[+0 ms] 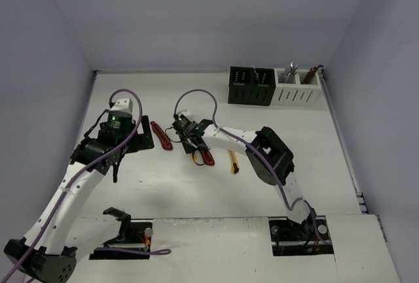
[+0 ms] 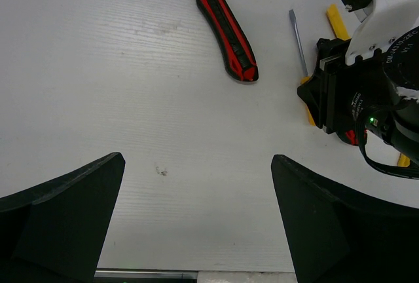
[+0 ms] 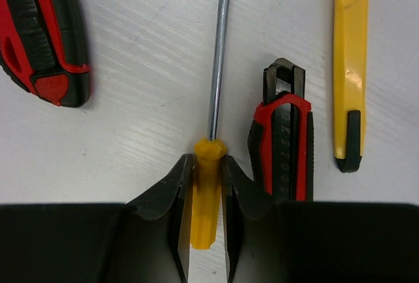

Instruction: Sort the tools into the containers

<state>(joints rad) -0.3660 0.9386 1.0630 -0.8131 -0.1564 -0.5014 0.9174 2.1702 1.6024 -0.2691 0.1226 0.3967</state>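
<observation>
My right gripper (image 3: 206,165) is shut on the handle of an orange screwdriver (image 3: 208,198) that lies on the table, its steel shaft pointing away from me. A red-black utility knife (image 3: 283,145) lies right beside it, and a yellow knife (image 3: 349,73) lies further right. A second red-black knife (image 3: 46,34) lies to the left. In the top view the right gripper (image 1: 190,144) is at mid-table over the screwdriver (image 1: 195,159). My left gripper (image 2: 196,165) stands open with nothing between its fingers, near the second knife (image 2: 226,27). The black container (image 1: 251,86) and the white container (image 1: 298,86) stand at the back right.
The white container holds a few upright tools (image 1: 291,71). The two arms are close together at mid-table, and the right gripper's body (image 2: 340,99) shows at the right edge of the left wrist view. Walls enclose the table on three sides.
</observation>
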